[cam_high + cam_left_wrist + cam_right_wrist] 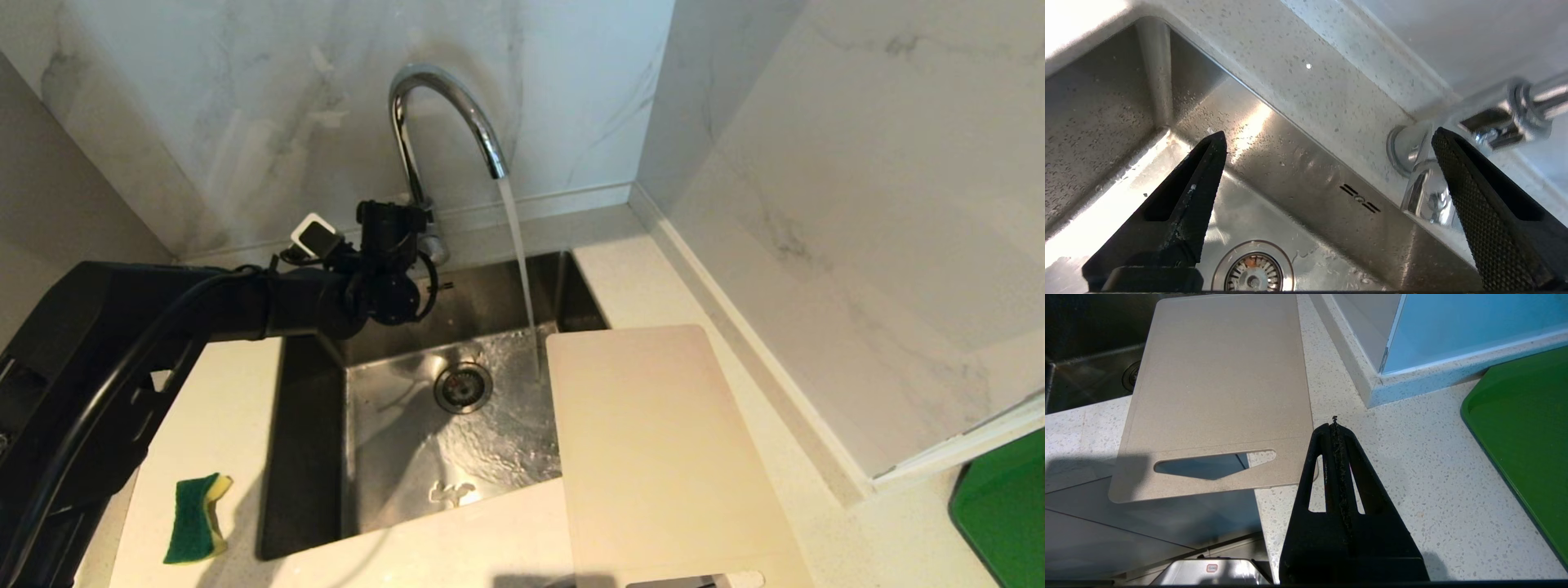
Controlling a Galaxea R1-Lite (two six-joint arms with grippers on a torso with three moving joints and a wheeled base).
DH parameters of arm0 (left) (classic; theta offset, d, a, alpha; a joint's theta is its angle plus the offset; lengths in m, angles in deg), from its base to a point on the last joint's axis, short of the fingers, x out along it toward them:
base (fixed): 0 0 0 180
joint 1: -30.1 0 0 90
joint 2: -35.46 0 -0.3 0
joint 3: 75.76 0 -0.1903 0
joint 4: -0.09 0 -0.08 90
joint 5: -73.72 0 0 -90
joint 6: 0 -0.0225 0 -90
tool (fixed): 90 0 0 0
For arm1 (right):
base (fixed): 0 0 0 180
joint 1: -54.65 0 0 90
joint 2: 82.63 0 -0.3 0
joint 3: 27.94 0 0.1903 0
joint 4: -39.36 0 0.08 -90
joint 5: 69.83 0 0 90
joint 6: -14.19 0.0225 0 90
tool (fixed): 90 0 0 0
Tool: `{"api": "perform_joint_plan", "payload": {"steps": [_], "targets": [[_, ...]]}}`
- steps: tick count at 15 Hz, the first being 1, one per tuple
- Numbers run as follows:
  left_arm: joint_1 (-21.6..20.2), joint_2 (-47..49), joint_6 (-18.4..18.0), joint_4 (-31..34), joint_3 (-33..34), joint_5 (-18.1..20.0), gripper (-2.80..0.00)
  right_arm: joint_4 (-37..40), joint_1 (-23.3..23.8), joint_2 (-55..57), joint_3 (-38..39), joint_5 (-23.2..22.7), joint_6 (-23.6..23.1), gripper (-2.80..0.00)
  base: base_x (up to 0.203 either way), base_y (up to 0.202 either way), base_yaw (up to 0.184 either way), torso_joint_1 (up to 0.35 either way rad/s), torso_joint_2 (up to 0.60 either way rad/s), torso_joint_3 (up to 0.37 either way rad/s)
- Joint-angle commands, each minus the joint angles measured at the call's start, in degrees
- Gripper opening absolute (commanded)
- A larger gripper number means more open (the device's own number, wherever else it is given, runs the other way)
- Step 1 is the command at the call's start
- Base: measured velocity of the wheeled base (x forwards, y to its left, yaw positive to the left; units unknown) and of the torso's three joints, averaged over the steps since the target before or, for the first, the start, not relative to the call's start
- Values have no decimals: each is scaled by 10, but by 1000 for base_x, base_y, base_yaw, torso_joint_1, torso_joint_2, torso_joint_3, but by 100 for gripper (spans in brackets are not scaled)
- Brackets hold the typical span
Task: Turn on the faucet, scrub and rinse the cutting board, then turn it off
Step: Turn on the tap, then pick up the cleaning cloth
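Water pours from the faucet (pixel 445 106) into the sink (pixel 310 457), so the turning-on step looks done and the scrubbing is not yet begun. The left gripper (pixel 392 245) hangs beside the faucet's base over the back of the sink, jaws spread wide and holding nothing — in its wrist view one finger stands just in front of the chrome base. The cutting board (pixel 653 449) lies flat on the counter (pixel 857 523) at the sink's right side, its far end jutting over the basin close to the stream but apparently not under it, its handle slot at the near end over the counter's front edge. Next, I judge, comes fetching the green-and-yellow sponge (pixel 196 518), which sits on the counter left of the sink, well apart from the board. The right gripper (pixel 1336 424) is parked with jaws closed and empty, near the board's slotted corner. A green tray (pixel 1004 506) rests far right — out of the way.
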Motion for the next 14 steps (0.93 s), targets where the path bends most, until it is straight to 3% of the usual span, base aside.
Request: {"api": "perform_joint_plan", "payload": {"steps": [1,6,11,14], "targets": [[0,-30,3,-6,-1,9,0,0,0,0,0,0,0,-280,0,0,0,0,0,0],[-3,-98,-20,-9,0,10,0,0,0,0,0,0,0,-280,0,0,0,0,0,0],[-17,-168,-102,8,48,7,0,0,0,0,0,0,0,-280,0,0,0,0,0,0],[-52,-224,-164,13,65,16,0,0,0,0,0,0,0,-280,0,0,0,0,0,0]]}}
